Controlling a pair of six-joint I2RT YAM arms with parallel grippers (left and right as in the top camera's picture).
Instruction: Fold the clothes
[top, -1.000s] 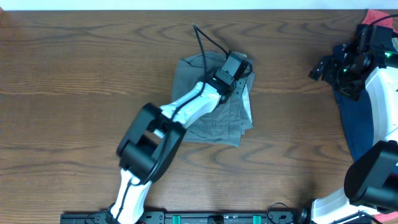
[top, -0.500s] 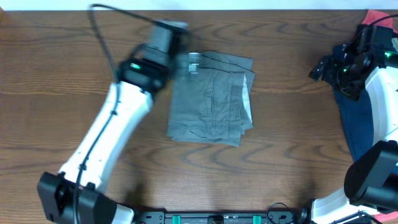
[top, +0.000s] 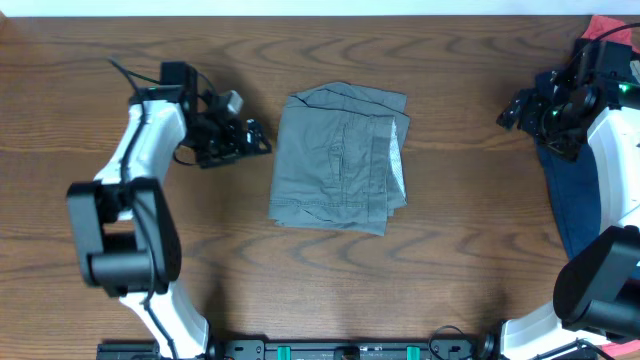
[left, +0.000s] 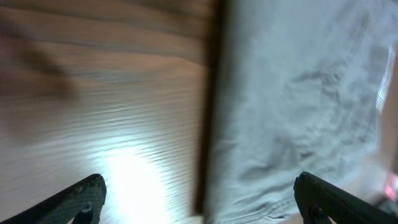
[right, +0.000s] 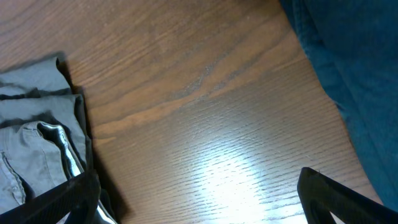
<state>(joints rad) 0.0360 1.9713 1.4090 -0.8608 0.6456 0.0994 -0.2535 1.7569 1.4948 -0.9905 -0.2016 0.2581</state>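
A grey garment (top: 340, 158) lies folded in a rough rectangle at the middle of the table. My left gripper (top: 248, 122) is open just left of it, holding nothing. The left wrist view is blurred, with the grey garment (left: 298, 106) filling its right half and the left gripper (left: 196, 190) spread wide over the cloth's edge. My right gripper (top: 510, 112) hangs open at the far right, well clear of the grey cloth. In the right wrist view the right gripper (right: 199, 186) is over bare wood, with the grey garment (right: 37, 124) at the left edge.
A dark blue garment (top: 572, 200) lies along the right edge under the right arm and shows at the top right of the right wrist view (right: 348, 62). A red cloth (top: 606, 27) peeks in at the back right corner.
The left arm has swung off the grey garment to the left, and its jaws have gone from nearly closed on the cloth to wide open. The right arm has not moved.
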